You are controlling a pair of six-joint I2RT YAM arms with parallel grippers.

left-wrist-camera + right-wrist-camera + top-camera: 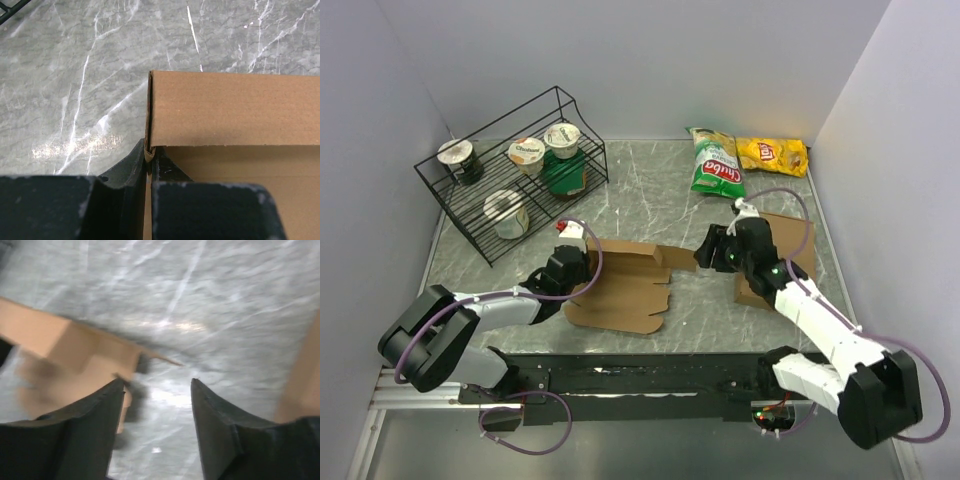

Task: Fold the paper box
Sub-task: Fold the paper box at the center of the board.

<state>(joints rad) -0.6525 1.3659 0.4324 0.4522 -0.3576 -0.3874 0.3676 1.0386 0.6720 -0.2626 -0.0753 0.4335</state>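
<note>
Brown kraft card, the paper box [620,295] lies mostly flat on the desk [650,200], reaching from the left hand [148,159] across to just short of the right hand [157,385]. Its long axis runs from one hand to the other, with its notched flaps pointing toward the right hand. The left hand is clenched on an upturned wall at its end. The right hand is released, with nothing between its fingers. Folding looks barely begun: one wall is up and the rest lies flat.

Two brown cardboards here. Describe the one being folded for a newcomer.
On the marble table, look near-centre, in front of the wire rack. The paper box lies there: a brown blank with notched flaps and one edge folded up, unlike the plain rectangular slab to its right.
</note>
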